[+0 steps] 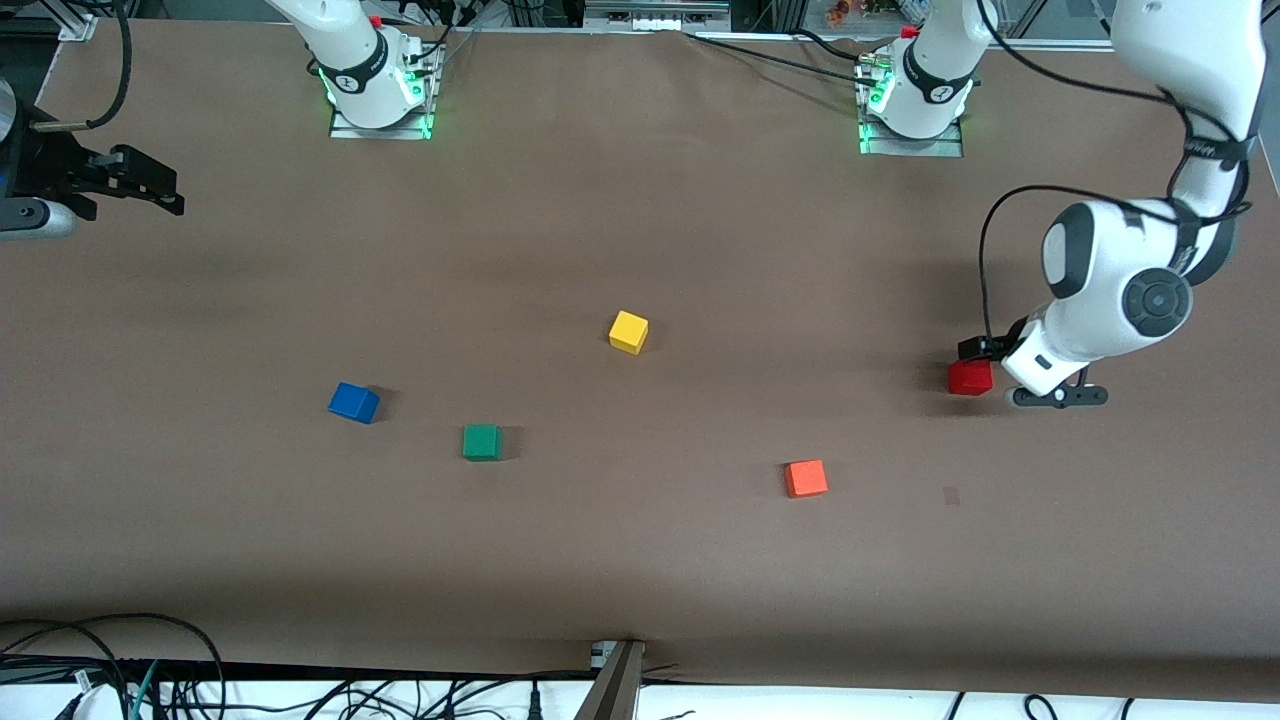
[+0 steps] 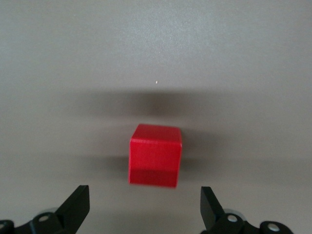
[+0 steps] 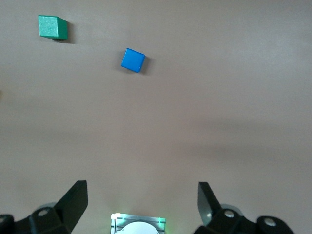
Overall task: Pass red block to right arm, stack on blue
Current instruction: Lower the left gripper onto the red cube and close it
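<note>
Resting on the brown desk [image 1: 640, 230] toward the left arm's end, the small bright red cube [image 1: 970, 377] lies just beside the left end effector [image 2: 145, 207], whose fingers [image 2: 75, 204] are spread wide with the cube short of their tips. The right end effector [image 3: 142, 204], fingers spread and empty, waits over the desk's right-arm end. The small blue cube [image 1: 353, 402] sits near the green cube [image 1: 481, 441].
</note>
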